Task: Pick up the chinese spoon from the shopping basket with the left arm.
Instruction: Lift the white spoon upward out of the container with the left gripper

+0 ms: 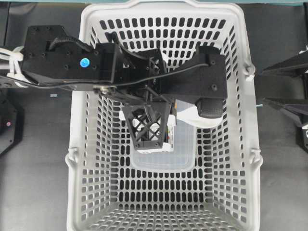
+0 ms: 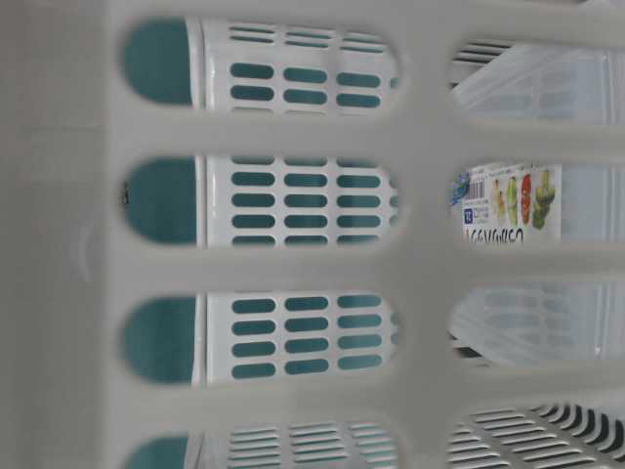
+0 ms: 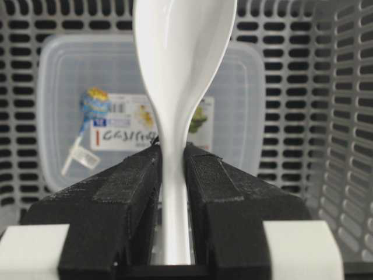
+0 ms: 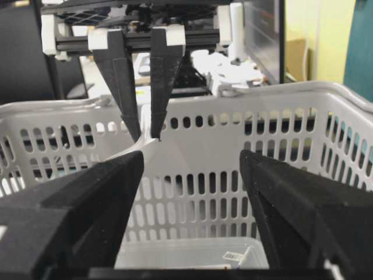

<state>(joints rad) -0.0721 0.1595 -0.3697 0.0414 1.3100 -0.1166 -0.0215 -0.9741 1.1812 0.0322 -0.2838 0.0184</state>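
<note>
Left gripper (image 3: 172, 175) is closed on the handle of the chinese spoon (image 3: 175, 70) in the left wrist view; both pads press the handle from either side, and the glossy bowl rises above them. Behind the spoon lies a clear lidded container (image 3: 58, 116) with a printed label, resting on the floor of the shopping basket (image 3: 344, 146).

Overhead view: the left arm (image 1: 72, 60), marked with a blue dot, reaches across the basket rim, and its lattice fingers (image 1: 149, 122) hang over the container (image 1: 185, 149). The spoon itself is mostly hidden under the arm.

Table-level view: only the slotted basket wall (image 2: 293, 264) and the container with its label (image 2: 508, 200) show.

Right wrist view: the right gripper (image 4: 192, 221) stands wide open with nothing between its fingers, outside the basket; beyond it the left gripper holds the spoon (image 4: 143, 150) above the basket rim
</note>
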